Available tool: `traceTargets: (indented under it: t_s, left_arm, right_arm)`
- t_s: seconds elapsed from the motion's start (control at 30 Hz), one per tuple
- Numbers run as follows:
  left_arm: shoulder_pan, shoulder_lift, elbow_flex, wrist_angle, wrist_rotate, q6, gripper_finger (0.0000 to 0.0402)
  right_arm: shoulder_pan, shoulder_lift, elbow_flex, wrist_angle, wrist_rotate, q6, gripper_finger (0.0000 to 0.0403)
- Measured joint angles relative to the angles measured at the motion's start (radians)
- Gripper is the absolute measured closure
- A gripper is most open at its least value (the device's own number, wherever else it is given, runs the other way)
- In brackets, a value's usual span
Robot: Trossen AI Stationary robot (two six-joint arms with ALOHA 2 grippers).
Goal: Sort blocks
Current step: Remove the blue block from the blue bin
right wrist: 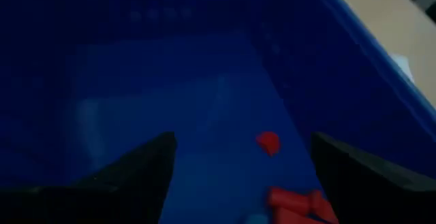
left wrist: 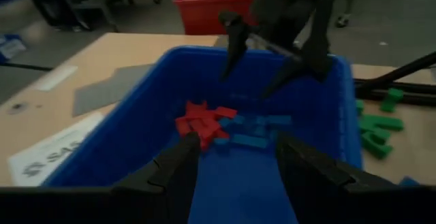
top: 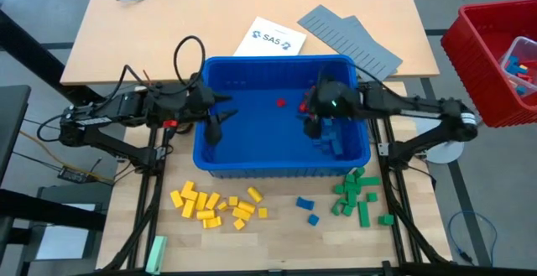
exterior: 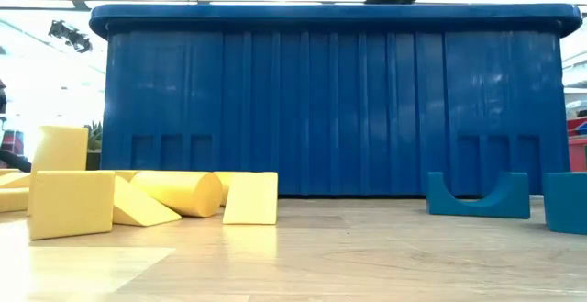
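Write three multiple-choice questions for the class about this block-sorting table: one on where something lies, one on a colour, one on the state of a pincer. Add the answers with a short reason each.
1. Where do the green blocks lie?
A. On the table in front of the blue bin's right end
B. Inside the red crate
C. On the grey panels

2. What colour are the blocks heaped in front of the blue bin's left half?
A. Red
B. Yellow
C. Green

3. How do the fingers of the right pincer stand?
A. Shut on a red block
B. Shut on nothing
C. Spread apart, holding nothing

Answers:
1. A, the high view shows the green group on the wood by the bin's right corner.
2. B, the yellow blocks sit there in the high view.
3. C, the right wrist view shows both fingers wide apart over the bin floor with nothing between them.
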Motion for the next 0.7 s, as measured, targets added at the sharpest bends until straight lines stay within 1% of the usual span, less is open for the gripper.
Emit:
traceTargets:
  t_s: [0.2,0.33,0.47,0.6,0.7]
  left_arm:
    - [0.000,0.000,0.000,0.000,-0.076,0.029,0.0199]
    - [0.000,0.000,0.000,-0.002,-0.084,0.024,0.0199]
    - [0.000,0.002,0.000,-0.003,-0.085,0.003,0.0199]
    - [0.000,0.002,0.000,-0.003,-0.092,-0.001,0.0199]
    - [0.000,0.002,0.000,-0.003,-0.108,-0.004,0.0199]
  right_arm:
    - [-0.213,0.104,0.000,-0.018,-0.168,-0.119,0.0091]
    - [-0.309,0.168,0.000,-0.088,-0.268,-0.174,0.0103]
    - [-0.361,0.232,0.000,-0.161,-0.349,-0.207,0.0109]
    - [-0.388,0.291,0.000,-0.196,-0.376,-0.228,0.0111]
    - [-0.393,0.309,-0.001,-0.208,-0.395,-0.259,0.0111]
